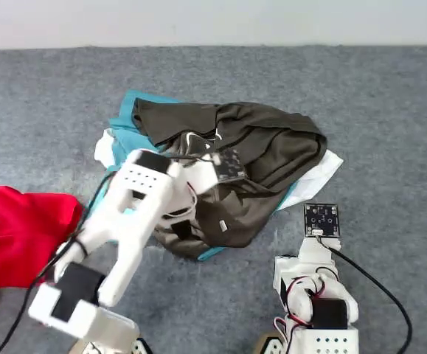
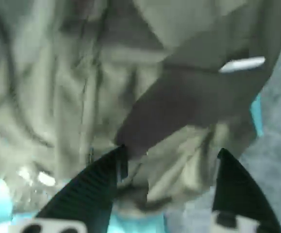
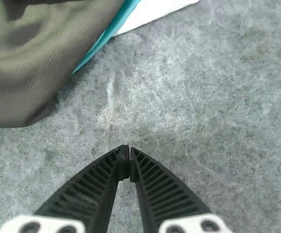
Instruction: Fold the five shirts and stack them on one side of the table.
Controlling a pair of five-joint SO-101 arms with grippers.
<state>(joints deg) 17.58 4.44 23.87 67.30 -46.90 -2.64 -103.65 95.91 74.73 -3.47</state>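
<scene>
We see a desk [image 1: 390,110] covered in grey, felt-like carpet with a short fuzzy nap. Near its middle lies a crumpled pile of three shirts. On top is a dark olive shirt [image 1: 272,144] of thin, finely perforated mesh fabric, heavily creased. Under it is a teal shirt [image 1: 125,122] showing at the far-left corner and along the near edge. A white shirt [image 1: 320,173] pokes out flat on the right and bunched on the left. A fourth, a red shirt [image 1: 14,232], lies apart at the left edge of the desk in a soft rounded heap. That makes four shirts we can count. The olive shirt carries a small white sewn tag [image 2: 242,63] and a pale mark near the collar, both too small to read. The left arm [image 1: 125,221], of white plastic, stretches over the pile. The left gripper [image 2: 173,158] is spread wide just above the olive cloth, and its black ridged fingers [image 2: 96,179] have folds of fabric between them. The right arm [image 1: 313,295] sits folded back at the near edge. The right gripper [image 3: 129,151] is pressed closed and holds nothing, its tips over bare carpet beside the olive hem.
</scene>
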